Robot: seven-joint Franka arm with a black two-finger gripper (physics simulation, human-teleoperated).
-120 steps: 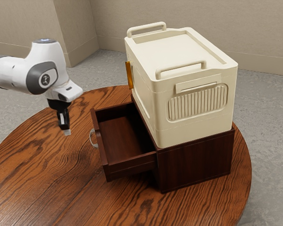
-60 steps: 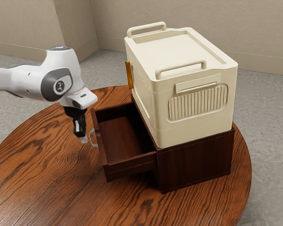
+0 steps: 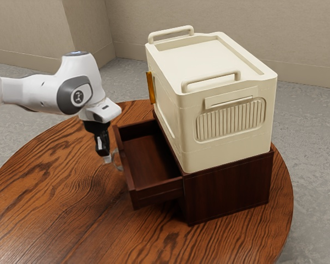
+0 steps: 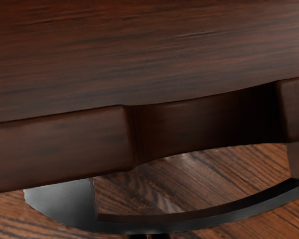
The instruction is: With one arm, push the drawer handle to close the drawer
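My gripper (image 3: 107, 159) points down at the outer side of the drawer handle (image 3: 117, 161), its tips together and seemingly against the curved bar. The dark wood drawer (image 3: 131, 173) still stands well out from its cabinet (image 3: 228, 184), its inside visible from above. In the wrist view, the grey arched handle (image 4: 189, 217) juts from the notched drawer front (image 4: 60, 144). Small dark tips of the gripper (image 4: 149, 236) show close together at the handle's outer edge. Nothing is held.
A cream box (image 3: 225, 124) with two raised bars sits on top of the cabinet, with an orange piece (image 3: 150, 87) on its side. Everything stands on a round wood-grained table (image 3: 60, 209), whose edge curves around the cabinet.
My gripper has travelled toward the exterior view's right, first reaching the handle. Over the last half second the drawer has slid a short way toward the cabinet.
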